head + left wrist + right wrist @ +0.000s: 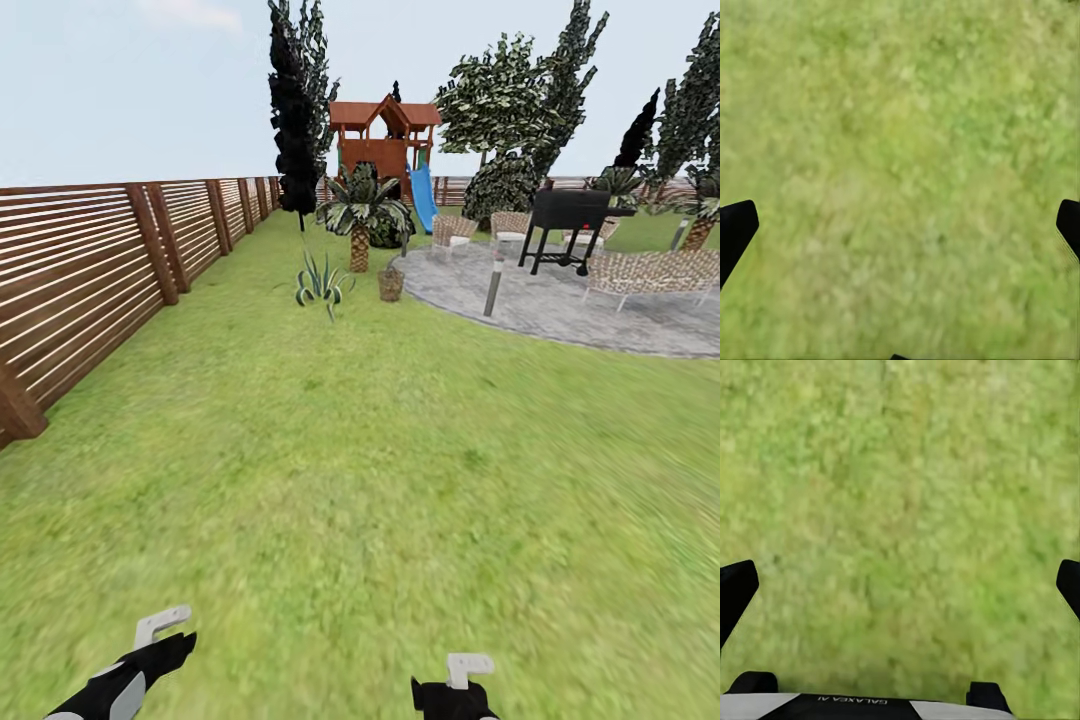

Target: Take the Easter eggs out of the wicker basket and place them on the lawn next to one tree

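Two grippers, left [165, 628] and right [468, 668], are held wide open and empty over the lawn [380, 470], while the basket [391, 284], far ahead by the palm [362, 212], probably holds smooth, slippery eggs best gripped round the middle.

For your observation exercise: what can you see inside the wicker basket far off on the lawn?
The wicker basket stands far away on the lawn beside the small palm. It is too small to show its inside; no eggs can be made out.
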Tool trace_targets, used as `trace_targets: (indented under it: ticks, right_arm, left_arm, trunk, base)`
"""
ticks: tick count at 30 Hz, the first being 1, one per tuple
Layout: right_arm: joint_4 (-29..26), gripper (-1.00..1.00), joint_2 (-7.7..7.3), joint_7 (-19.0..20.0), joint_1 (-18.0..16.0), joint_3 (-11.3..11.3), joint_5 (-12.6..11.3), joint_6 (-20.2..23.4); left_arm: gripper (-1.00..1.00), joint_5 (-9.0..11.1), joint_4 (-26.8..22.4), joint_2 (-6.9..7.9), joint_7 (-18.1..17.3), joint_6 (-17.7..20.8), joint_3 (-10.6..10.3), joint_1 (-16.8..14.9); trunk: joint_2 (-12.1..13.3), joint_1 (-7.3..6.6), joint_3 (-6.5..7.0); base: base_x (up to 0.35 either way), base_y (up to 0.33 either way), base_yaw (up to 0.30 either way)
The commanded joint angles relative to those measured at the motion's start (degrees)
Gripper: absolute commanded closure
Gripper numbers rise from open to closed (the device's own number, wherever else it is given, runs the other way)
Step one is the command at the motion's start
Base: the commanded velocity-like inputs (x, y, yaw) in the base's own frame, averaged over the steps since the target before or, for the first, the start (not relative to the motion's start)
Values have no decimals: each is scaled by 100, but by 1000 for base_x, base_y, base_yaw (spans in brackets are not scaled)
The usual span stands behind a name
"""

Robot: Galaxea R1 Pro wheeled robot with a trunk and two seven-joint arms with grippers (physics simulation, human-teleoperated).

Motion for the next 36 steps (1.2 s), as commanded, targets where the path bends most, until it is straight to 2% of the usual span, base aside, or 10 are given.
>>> trace_targets:
  ticks: [1, 36]
  right_arm:
    - [-11, -100, -4, -29, -2, 26, -51, 30]
    - [-9, -100, -4, -36, -2, 27, -51, 30]
  left_arm:
    - [-100, -16, 6, 0, -29, -12, 40, -6]
    - [-100, -20, 6, -8, -29, -21, 39, -6]
  trunk:
    - [-11, 7, -11]
    - [-11, 7, -11]
  base:
    - [332, 0, 0]
    - [331, 0, 0]
